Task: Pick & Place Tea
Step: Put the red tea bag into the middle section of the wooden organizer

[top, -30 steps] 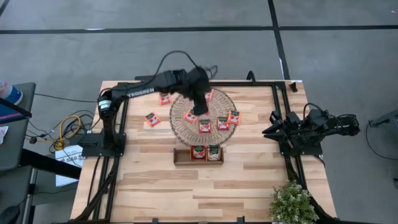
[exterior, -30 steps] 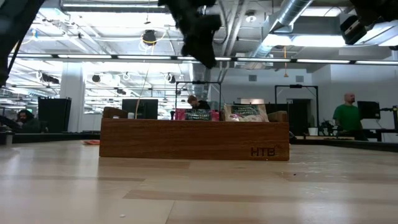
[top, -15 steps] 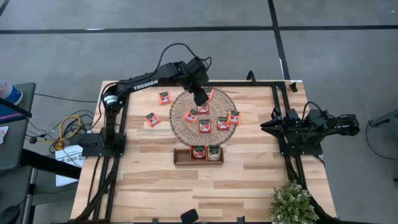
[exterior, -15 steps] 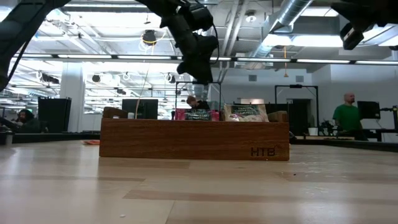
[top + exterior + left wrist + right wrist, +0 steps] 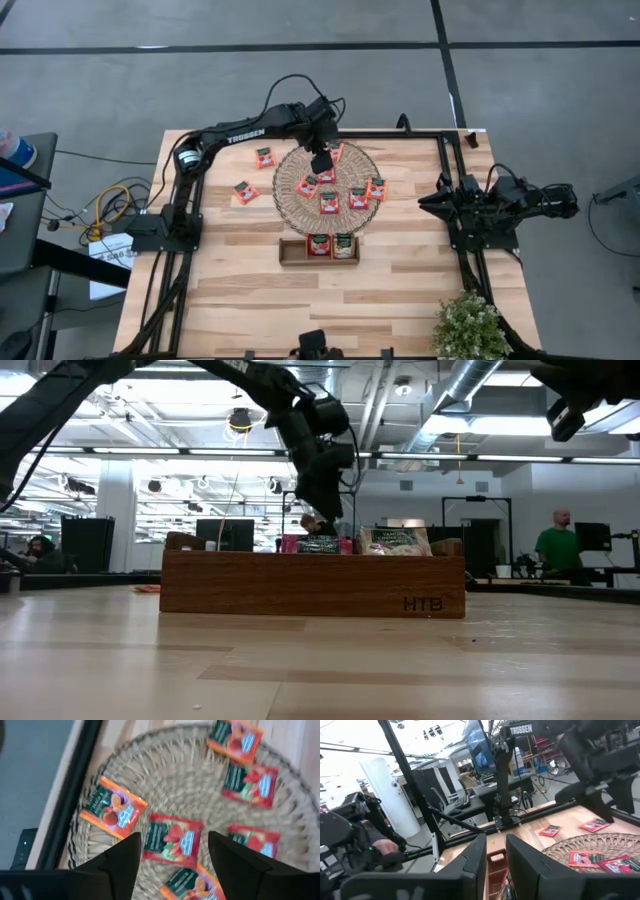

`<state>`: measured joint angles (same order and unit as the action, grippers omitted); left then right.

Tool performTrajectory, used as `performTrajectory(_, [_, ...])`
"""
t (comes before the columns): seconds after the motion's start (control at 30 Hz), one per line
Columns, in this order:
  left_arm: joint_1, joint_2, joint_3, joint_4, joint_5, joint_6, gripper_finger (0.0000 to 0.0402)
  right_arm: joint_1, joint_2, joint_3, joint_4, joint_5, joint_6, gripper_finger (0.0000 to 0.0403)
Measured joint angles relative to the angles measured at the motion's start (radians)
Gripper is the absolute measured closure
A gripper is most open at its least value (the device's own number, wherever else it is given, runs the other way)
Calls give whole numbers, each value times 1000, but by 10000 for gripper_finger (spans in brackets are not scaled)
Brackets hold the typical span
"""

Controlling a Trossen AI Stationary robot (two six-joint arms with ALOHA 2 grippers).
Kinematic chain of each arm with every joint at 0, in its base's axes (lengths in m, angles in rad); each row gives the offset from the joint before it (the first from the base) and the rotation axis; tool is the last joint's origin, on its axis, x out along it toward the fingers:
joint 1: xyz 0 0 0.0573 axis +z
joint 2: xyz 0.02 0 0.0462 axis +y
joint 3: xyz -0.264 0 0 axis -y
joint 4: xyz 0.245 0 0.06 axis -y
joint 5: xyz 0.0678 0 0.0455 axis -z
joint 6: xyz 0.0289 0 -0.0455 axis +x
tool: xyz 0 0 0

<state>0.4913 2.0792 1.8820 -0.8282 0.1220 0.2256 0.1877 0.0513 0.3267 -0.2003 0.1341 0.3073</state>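
Observation:
Several tea sachets point(image 5: 328, 202) lie flat on the round woven mat point(image 5: 290, 205). Two more point(image 5: 264, 157) lie on the bare table to its left. Two stand in the wooden tray point(image 5: 288, 250), which fills the low view point(image 5: 312, 585). My left gripper point(image 5: 322, 165) hangs open above the mat's far part, pointing steeply down. In its wrist view the fingers stand either side of a red sachet point(image 5: 172, 840) below them, clear of it. My right gripper point(image 5: 428, 208) waits at the table's right edge, its fingers point(image 5: 475, 865) a narrow gap apart around nothing.
A potted plant point(image 5: 470, 325) stands at the near right corner. Black frame rails point(image 5: 400, 133) run along the far and side edges. Bare table lies near the front edge. People show in the room beyond the table point(image 5: 555, 545).
My left gripper has come down toward the woven mat, its arm reaching farther over the mat's far side. The sachets lie as they did.

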Motion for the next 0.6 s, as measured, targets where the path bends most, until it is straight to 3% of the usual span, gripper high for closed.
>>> performTrajectory(0.3, [54,36,0,-84,16,107,183,0,0,0,3,1,8,337])
performTrajectory(0.6, [72,63,0,13,111,46,184,0,0,0,3,5,8,337])
